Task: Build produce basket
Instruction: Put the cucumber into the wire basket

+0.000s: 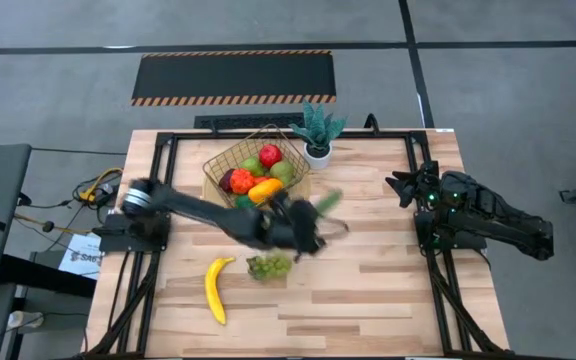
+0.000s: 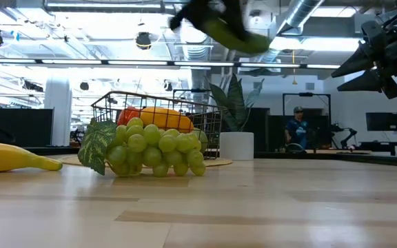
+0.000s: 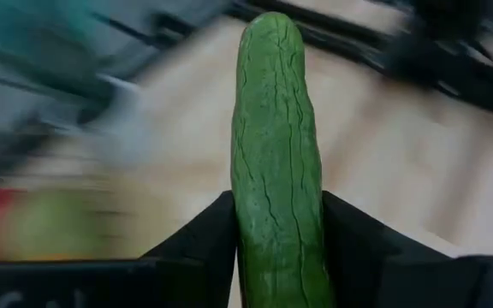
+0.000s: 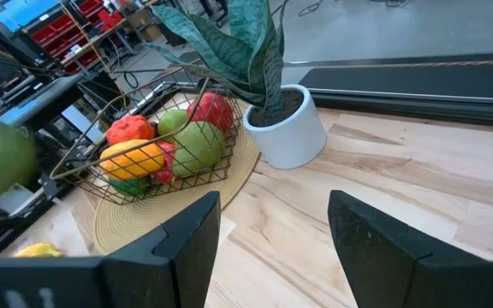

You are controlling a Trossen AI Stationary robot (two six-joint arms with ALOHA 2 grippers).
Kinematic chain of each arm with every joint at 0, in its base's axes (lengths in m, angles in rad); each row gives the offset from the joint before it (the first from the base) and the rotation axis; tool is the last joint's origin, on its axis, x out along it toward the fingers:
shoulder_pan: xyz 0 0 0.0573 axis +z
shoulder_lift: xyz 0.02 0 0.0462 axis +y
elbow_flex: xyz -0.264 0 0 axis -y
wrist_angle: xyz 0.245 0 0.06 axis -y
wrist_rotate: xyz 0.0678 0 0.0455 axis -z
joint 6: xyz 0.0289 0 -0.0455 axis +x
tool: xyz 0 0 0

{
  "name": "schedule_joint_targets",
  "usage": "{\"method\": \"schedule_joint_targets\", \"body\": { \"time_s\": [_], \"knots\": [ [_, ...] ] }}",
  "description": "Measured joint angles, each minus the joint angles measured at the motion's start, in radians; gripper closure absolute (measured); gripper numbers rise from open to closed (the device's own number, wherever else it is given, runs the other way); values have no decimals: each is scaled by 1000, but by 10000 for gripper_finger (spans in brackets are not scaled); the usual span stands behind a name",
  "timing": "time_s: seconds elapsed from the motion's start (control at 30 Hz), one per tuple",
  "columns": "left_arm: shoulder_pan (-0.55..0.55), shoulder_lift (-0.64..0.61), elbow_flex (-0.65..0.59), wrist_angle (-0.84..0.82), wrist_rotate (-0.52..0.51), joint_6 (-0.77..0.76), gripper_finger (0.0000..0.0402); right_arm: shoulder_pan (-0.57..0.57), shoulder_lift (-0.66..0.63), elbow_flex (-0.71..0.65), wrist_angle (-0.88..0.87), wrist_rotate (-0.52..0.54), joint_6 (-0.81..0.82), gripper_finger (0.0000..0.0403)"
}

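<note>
Left gripper (image 3: 276,248) is clamped on a long green cucumber (image 3: 276,145), its skin finely veined. Right gripper (image 4: 272,231) waits partly open at the table's right edge, facing the basket (image 4: 157,128).

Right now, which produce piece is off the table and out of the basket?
The cucumber, clamped in the left end effector. The banana and grapes lie on the table; the rest sit in the basket.
</note>
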Motion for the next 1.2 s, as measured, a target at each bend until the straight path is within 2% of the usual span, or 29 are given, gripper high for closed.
{"method": "schedule_joint_targets", "body": {
  "time_s": [0.13, 0.3, 0.37, 0.47, 0.57, 0.73, 0.93, 1.03, 1.2],
  "knots": [
    [61, -173, -36, -205, -89, 0, 282, 0, 0, 0, 0, 2, -1, 163],
    [146, -346, -171, -393, -92, -28, 282, 0, 0, 0, 0, 7, -7, 163],
    [180, -411, -261, -408, -93, -40, 279, -1, 0, 0, 2, 7, -8, 163],
    [240, -499, -418, -390, -70, -15, 277, -1, 0, 0, 2, 8, -8, 163],
    [315, -576, -566, -309, -12, 101, 277, -1, 0, 0, 2, 8, -10, 163],
    [480, -645, -718, -142, 181, 363, 276, -1, 0, 0, 2, 9, -10, 163],
    [636, -645, -738, 0, 280, 637, 276, -1, 0, 0, 8, 36, -3, 163],
    [701, -639, -738, 16, 380, 666, 276, -1, 0, 0, 12, 44, -3, 163],
    [743, -616, -737, -5, 383, 733, 276, -1, 0, 0, 12, 93, -3, 163]
  ]
}}
